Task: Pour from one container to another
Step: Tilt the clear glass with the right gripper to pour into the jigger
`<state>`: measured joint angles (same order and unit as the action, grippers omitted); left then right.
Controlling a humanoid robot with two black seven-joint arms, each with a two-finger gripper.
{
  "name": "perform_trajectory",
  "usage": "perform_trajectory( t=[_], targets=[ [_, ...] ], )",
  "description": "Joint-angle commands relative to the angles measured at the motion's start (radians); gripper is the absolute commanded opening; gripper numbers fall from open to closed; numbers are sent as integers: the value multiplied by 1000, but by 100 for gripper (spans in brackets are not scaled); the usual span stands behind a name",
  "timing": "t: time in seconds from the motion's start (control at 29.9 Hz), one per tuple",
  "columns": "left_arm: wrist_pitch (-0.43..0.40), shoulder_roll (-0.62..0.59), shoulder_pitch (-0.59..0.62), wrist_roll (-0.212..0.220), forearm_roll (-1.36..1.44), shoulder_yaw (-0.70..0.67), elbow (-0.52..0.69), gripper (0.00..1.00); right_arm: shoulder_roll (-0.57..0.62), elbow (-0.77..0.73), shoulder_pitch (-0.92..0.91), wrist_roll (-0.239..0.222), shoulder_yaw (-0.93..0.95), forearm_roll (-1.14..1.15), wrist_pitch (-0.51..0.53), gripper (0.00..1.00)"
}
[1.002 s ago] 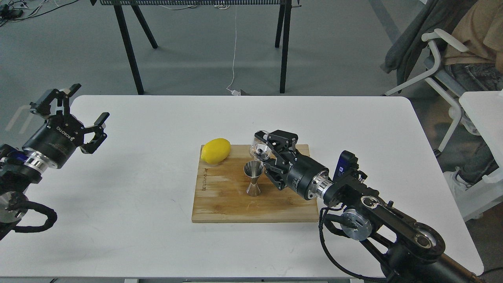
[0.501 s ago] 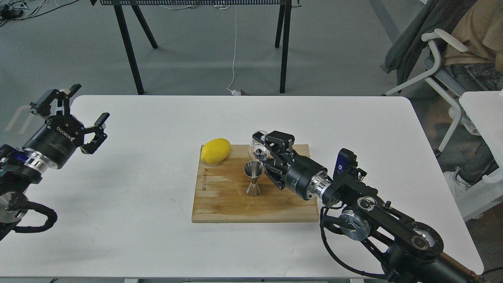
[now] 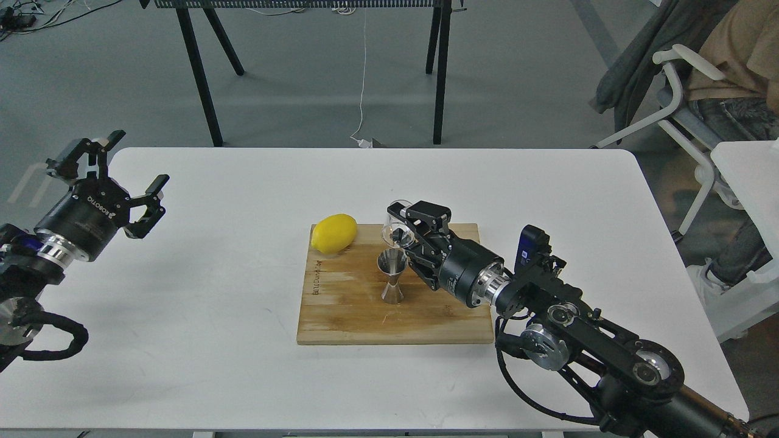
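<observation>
Cup (image 3: 397, 230) at frame centre, clamped in the right gripper (image 3: 406, 234), has slid left, now tipped just over the jigger (image 3: 392, 275); pouring looks imminent. Left gripper (image 3: 125, 182) hangs open, empty.

Right gripper (image 3: 406, 230) has crept toward 10 o'clock over the last sec, taking the glass cup (image 3: 396, 226) w/ it. Cup's tipped further now, mouth facing down-left, and sits closer above the jigger (image 3: 392, 275) rim than before. Right arm's elbow + wrist slid left a bit too.
</observation>
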<state>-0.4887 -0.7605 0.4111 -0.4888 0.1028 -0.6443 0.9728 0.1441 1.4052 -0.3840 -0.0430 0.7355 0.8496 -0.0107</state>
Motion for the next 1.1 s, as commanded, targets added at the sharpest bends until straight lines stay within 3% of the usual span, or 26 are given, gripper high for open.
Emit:
perform_trajectory(
  t=[0.0, 1.07],
  targets=[
    [0, 0, 0, 0, 0, 0, 0, 92, 2, 0, -3, 0, -1, 11, 0, 39],
    [0, 1, 0, 0, 0, 0, 0, 92, 11, -2, -7, 2, -33, 115, 0, 39]
  ],
)
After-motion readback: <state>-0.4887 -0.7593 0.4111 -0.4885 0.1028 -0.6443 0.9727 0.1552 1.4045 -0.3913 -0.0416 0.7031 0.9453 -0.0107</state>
